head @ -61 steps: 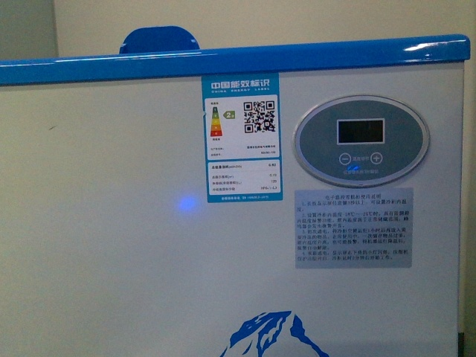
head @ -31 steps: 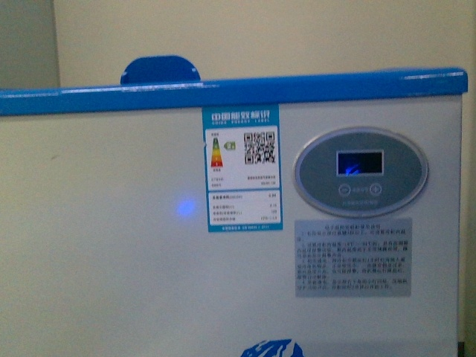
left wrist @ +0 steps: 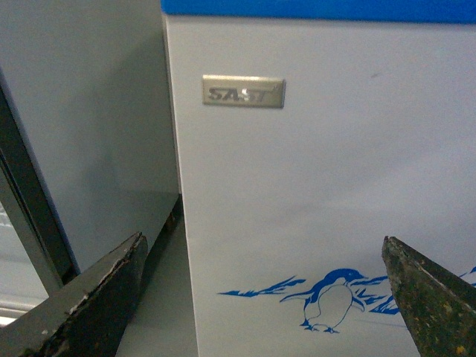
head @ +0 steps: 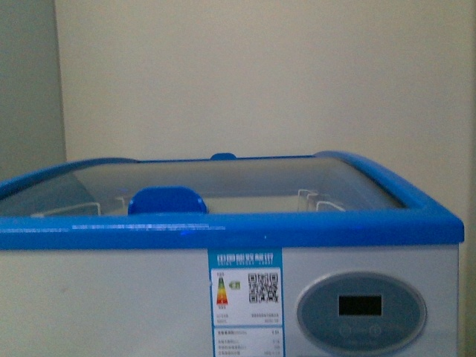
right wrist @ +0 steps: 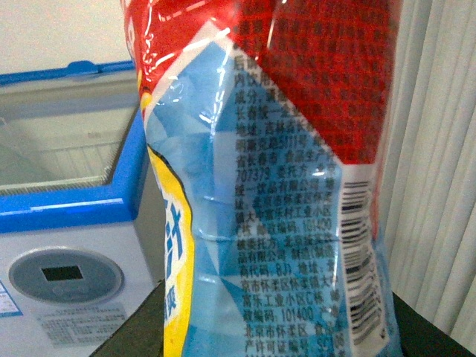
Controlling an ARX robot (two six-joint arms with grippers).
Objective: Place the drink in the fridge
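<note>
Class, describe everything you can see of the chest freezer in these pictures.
The fridge is a white chest freezer with a blue top rim and a curved glass lid carrying blue handles; the lid looks shut. White wire baskets show through the glass. Its front bears an energy label, an oval grey control panel with a dark display, a metal SAST badge and a blue penguin picture. It stands upright, a grey cabinet close beside it.

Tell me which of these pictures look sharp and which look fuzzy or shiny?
Front view: soft and dim, small print on the sticker unreadable, a pale glare streak on the fridge rim. Left wrist view: sharper, nameplate and penguin crisp. Right wrist view: the bottle fills the frame, its print readable, bright reflections on the wrap.
</note>
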